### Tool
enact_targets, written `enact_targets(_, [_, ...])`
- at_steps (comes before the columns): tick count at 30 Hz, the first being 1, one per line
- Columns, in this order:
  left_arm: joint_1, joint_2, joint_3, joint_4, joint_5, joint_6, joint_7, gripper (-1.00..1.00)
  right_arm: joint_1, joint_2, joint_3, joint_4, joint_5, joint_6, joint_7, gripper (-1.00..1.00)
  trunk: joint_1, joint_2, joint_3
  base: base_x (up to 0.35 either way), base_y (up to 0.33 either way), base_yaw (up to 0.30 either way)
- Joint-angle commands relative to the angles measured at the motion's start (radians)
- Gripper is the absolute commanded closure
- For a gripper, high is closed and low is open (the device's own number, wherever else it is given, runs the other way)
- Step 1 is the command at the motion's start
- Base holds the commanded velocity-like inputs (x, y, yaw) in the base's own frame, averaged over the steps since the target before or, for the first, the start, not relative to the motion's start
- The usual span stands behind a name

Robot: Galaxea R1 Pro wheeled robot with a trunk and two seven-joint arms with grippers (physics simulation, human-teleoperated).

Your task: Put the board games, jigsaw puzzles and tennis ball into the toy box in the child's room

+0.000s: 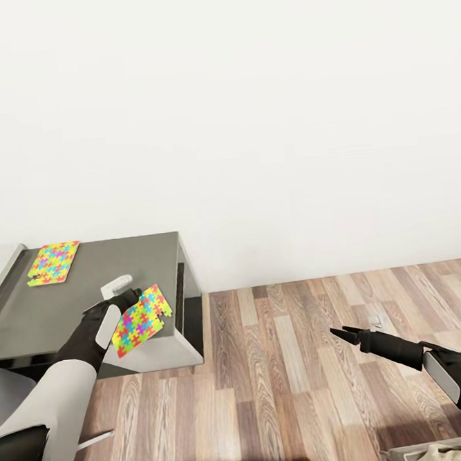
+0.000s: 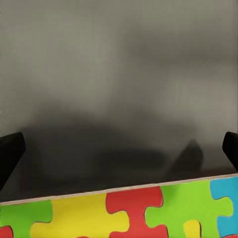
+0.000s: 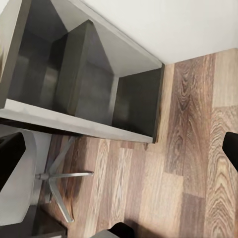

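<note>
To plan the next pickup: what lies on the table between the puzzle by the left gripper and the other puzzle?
Head view: bare dark table top separates the puzzle by the left gripper from the other puzzle.

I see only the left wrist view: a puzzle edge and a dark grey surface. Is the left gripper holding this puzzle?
Observer: In the head view, no, the left gripper is open and holds nothing; one jigsaw puzzle lies at the edge of the dark grey cabinet section.
Operator: Where is the other puzzle?
Observer: The second jigsaw puzzle lies flat near the cabinet top's far left corner.
Operator: And the right gripper?
Observer: The right gripper is over the wood floor, holding nothing.
</note>
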Motion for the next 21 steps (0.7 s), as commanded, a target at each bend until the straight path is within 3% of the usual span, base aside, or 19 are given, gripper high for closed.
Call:
enact_targets(1, [0.0, 0.0, 0.0, 0.005, 0.014, 0.004, 0.006, -1.0, 0.0, -0.001, 0.002, 0.0, -0.009, 0.01, 0.002, -1.0, 0.001, -0.001, -0.002, -0.027, -0.001, 0.0])
enact_targets(21, [0.0, 0.001, 0.0, -0.021, 0.014, 0.006, 0.006, -1.0, 0.0, -0.001, 0.002, 0.0, -0.009, 0.01, 0.002, -1.0, 0.001, -0.001, -0.002, -0.034, 0.0, 0.0])
